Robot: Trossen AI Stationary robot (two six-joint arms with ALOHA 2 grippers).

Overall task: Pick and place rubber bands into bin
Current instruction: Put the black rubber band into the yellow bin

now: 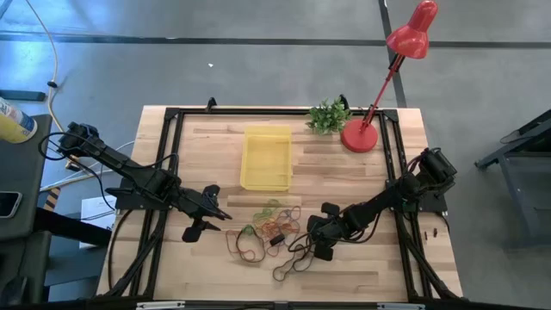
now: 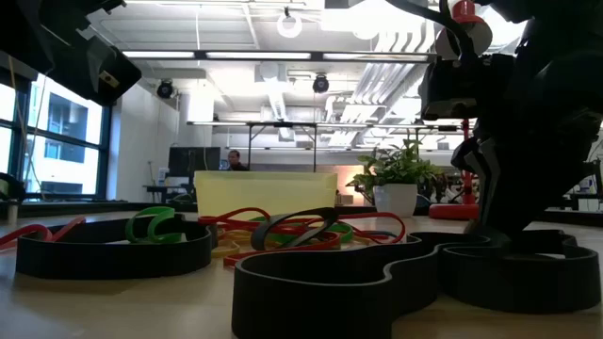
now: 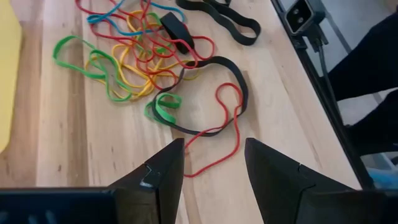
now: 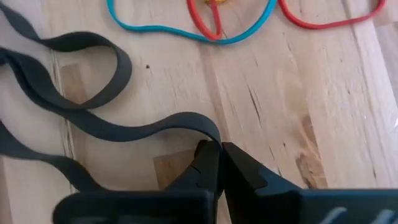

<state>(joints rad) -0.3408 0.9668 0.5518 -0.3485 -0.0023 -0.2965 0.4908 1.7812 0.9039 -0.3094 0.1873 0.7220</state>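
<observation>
The right gripper [image 4: 219, 163] is pinching the wide black band [image 4: 93, 127] shut, shown only by its wrist view; the left gripper [image 3: 214, 163] is hovering open, empty, lower centre.

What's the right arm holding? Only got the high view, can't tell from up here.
Observer: Right wrist view shows the right gripper with jaws shut on the edge of the wide black band.
Operator: Lifted?
Observer: No. In the low view the band is resting on the table.
Operator: Left arm?
Observer: Left gripper has its jaws open and empty, above a thin red band.
</observation>
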